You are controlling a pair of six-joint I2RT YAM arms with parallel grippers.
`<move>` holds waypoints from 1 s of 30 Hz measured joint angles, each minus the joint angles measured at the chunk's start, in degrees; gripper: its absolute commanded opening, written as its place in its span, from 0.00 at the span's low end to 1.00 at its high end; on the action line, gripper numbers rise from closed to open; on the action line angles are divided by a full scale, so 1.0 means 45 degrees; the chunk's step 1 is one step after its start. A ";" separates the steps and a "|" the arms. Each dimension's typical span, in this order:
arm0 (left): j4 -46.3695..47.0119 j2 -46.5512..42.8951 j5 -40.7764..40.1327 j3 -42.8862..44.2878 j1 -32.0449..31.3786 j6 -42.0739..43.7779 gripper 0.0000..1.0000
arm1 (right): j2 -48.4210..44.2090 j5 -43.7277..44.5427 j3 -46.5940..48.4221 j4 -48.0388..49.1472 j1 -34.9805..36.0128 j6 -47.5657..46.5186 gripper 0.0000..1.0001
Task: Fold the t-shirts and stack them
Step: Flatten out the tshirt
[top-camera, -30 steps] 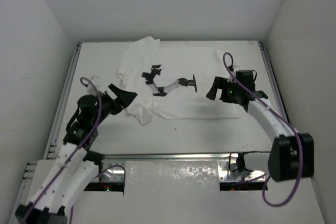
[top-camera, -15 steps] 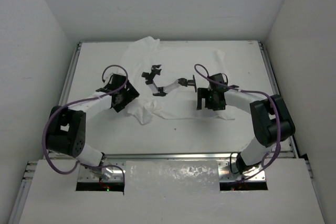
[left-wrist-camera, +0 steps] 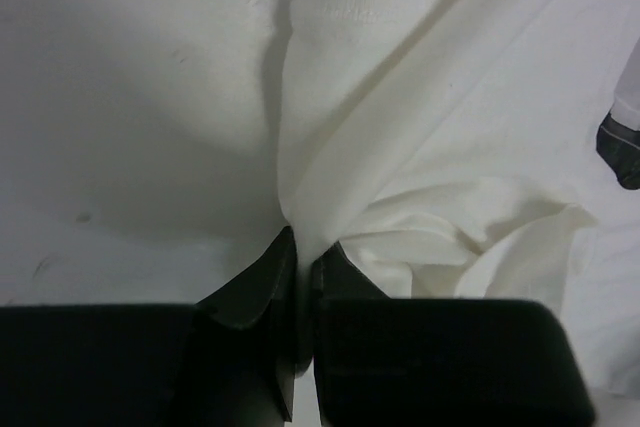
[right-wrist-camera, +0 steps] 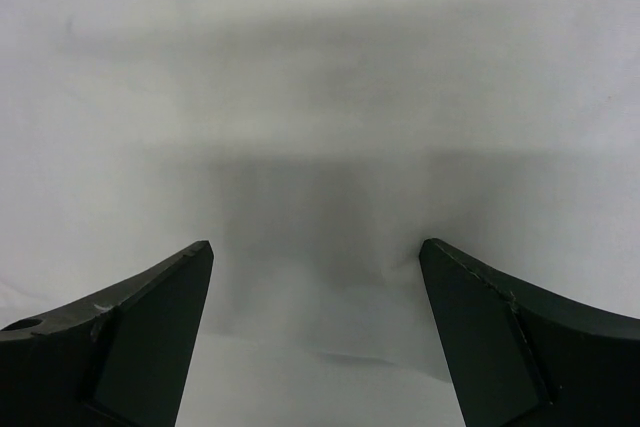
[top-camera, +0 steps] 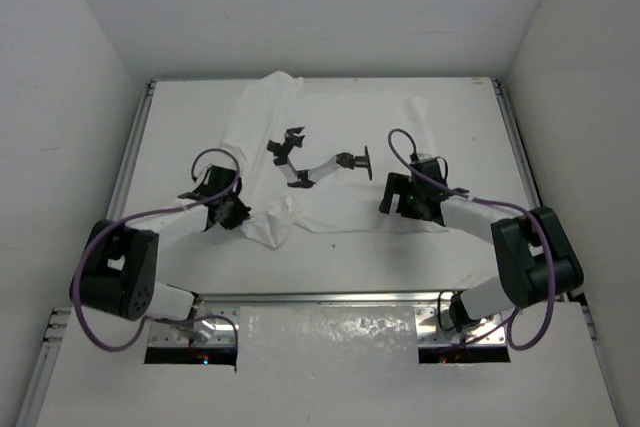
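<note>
The white thin cotton t-shirt [top-camera: 350, 122] is lying open, wrinkled and unfolded across the far middle of the white table [top-camera: 400, 257], with its near-left corner bunched into a loose heap. The left gripper [top-camera: 233, 215] is working at that bunched corner. In the left wrist view the left gripper [left-wrist-camera: 305, 269] is clenching a raised ridge of the fabric [left-wrist-camera: 400, 147] between its fingers, which are pressing almost together. The right gripper [top-camera: 385, 197] is hovering low over the near-right part of the garment. In the right wrist view the right gripper [right-wrist-camera: 315, 244] is standing wide apart with nothing between its fingers, and only a pale, nearly flat surface is showing below it. Whether that surface is cloth or table cannot be told from that view. A black-and-white robot-arm graphic is printed on the shirt near its middle. By judgement, the task is sitting at its opening stage. No fold is showing, no stack is forming, and only one garment is appearing in view. Grasping the second corner, flattening the cloth, making each fold and placing the result are all remaining. The print on the fabric is not obstructing any fold across the centre.
</note>
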 measured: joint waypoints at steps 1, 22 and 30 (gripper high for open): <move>-0.0194 -0.0466 -0.0063 -0.0291 0.0000 -0.0044 0.00 | -0.0379 -0.0005 -0.0374 0.0121 0.0000 0.0102 0.91; -0.2370 -0.6747 -0.1243 -0.0257 -0.1205 0.1423 0.76 | -0.2958 -0.0981 -0.0874 -0.2166 0.0248 -0.0170 0.97; -0.3395 -0.4002 -0.1768 0.0520 -0.5158 0.1025 0.65 | -0.4745 -0.0554 -0.0874 -0.3507 0.0248 -0.0529 0.97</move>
